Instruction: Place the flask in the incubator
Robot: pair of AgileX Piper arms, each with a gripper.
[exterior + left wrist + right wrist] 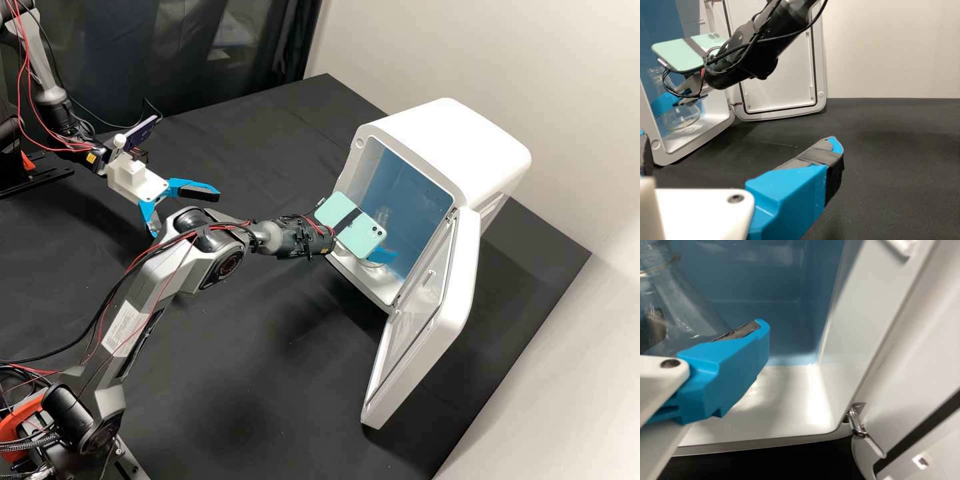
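flask (681,112): clear glass, inside the incubator (460,147), right up against the right end effector (379,257).
how it will handle: we think it is light, hard, slippery and easy to break. a soft hold at the neck looks best.
right end effector: deep in the incubator. we cannot tell if it has hold of the flask.
left end effector (181,212): wide open, holds nothing, well apart from the flask.
incubator: door (427,313) open, white floor just under the right end effector, flask inside.
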